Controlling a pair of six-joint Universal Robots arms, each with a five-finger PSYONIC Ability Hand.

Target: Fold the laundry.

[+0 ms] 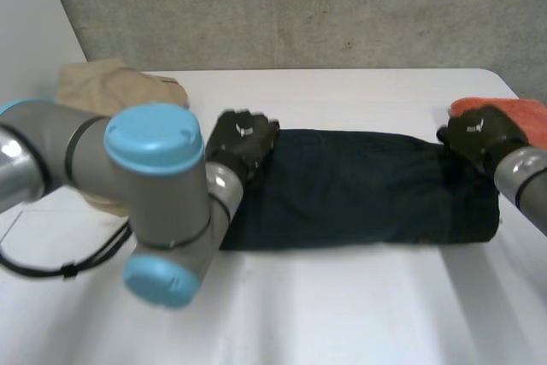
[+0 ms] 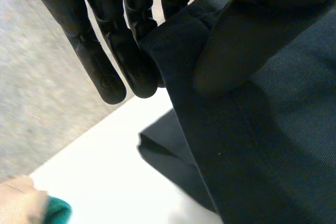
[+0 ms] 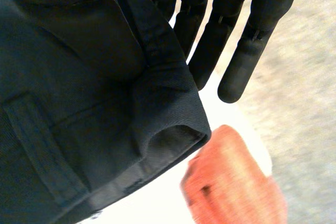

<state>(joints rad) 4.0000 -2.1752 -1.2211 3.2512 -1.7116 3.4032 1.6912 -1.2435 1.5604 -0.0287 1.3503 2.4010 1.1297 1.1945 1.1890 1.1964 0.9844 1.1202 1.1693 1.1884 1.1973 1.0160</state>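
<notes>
Across the middle of the white tabletop (image 1: 342,314) I see the dark trousers (image 1: 359,190), folded into a long band running from 9 o'clock to 3 o'clock. My left arm (image 1: 145,185) crosses in front of their 9 o'clock end. A tan cloth (image 1: 111,87) lies bunched at 10 o'clock from the trousers, and an orange cloth (image 1: 517,117) sits at 2 o'clock, just beside their end.

The left robot hand (image 1: 242,141) is on the far corner at 9 o'clock. Its straight fingers (image 2: 100,61) are behind the edge and its thumb (image 2: 231,51) is on top, pinching the fabric. The right robot hand (image 1: 480,136) is on the far corner at 3 o'clock, by the waistband. It pinches the same way, fingers (image 3: 244,56) behind the waistband. A teal scrap (image 2: 55,211) touches the tan cloth.
</notes>
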